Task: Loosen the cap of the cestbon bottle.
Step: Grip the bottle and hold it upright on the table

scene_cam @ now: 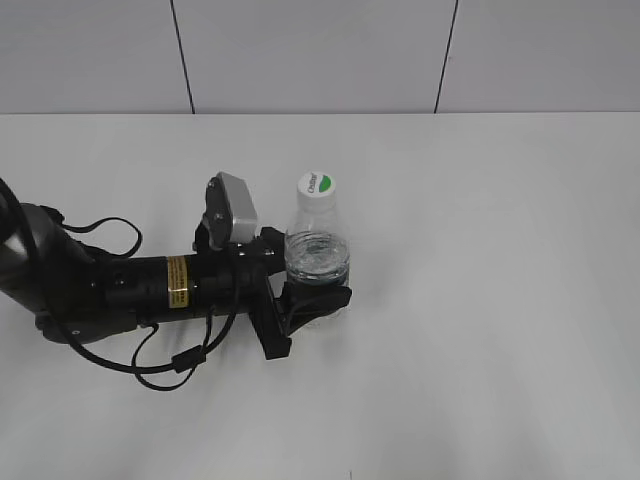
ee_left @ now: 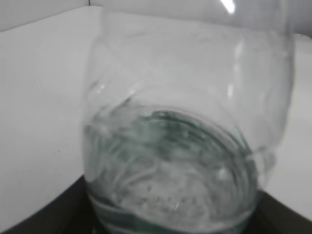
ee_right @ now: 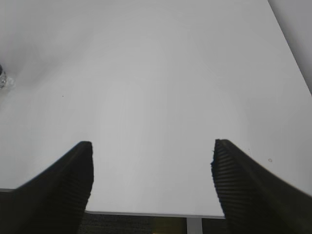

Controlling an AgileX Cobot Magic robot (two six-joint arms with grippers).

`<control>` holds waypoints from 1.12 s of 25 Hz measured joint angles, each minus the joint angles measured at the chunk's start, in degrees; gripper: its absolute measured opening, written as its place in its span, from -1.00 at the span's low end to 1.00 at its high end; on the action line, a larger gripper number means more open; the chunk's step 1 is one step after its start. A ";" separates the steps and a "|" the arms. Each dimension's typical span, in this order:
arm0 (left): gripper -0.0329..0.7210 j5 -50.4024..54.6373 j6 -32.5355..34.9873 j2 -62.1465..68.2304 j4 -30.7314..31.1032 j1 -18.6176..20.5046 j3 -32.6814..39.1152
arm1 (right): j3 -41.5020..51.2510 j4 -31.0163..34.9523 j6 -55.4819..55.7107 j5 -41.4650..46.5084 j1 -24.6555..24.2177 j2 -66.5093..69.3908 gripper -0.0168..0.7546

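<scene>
- The cestbon bottle is the thing to find everything else by. It stands up straight on the white table, near the middle.
- Nearest the camera, in front of the bottle and to its left, is the black left arm. It lies low over the table and reaches in toward the bottle from the side.
- At the end of that arm, the left gripper is clamped around the low part of the bottle. One finger sits in front of the bottle and one behind it.
- In the left wrist view the bottle fills almost the whole picture. It is see-through and blurry, with some green at the bottom, so the grip looks very snug.
- On top of the bottle sits the cap. It is white with a green mark, and it looks like it is on and not yet turned. Nothing is touching it.
- The right gripper is spread wide with nothing in it. Only bare table shows under it, and a tiny bit of something clear at the far left edge.
- The exterior view does not show the right arm at all, so it seems well apart from the bottle.
- My guess at the step: the bottle is being held steady. Next, the right gripper would need to come over the cap, pinch it and twist.
</scene>
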 joint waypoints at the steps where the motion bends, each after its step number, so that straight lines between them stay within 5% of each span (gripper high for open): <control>1: 0.21 0.31 -0.08 0.34 -0.33 0.05 0.00 | 0.00 0.00 0.00 0.00 0.00 0.00 0.54; 20: 0.21 0.47 -0.27 0.96 -3.07 0.05 0.00 | -0.99 -0.21 0.00 -1.84 0.00 0.75 0.54; 28: 0.21 0.47 -0.27 0.96 -2.27 0.05 0.00 | -8.57 -1.04 -0.84 -10.24 0.53 20.82 0.54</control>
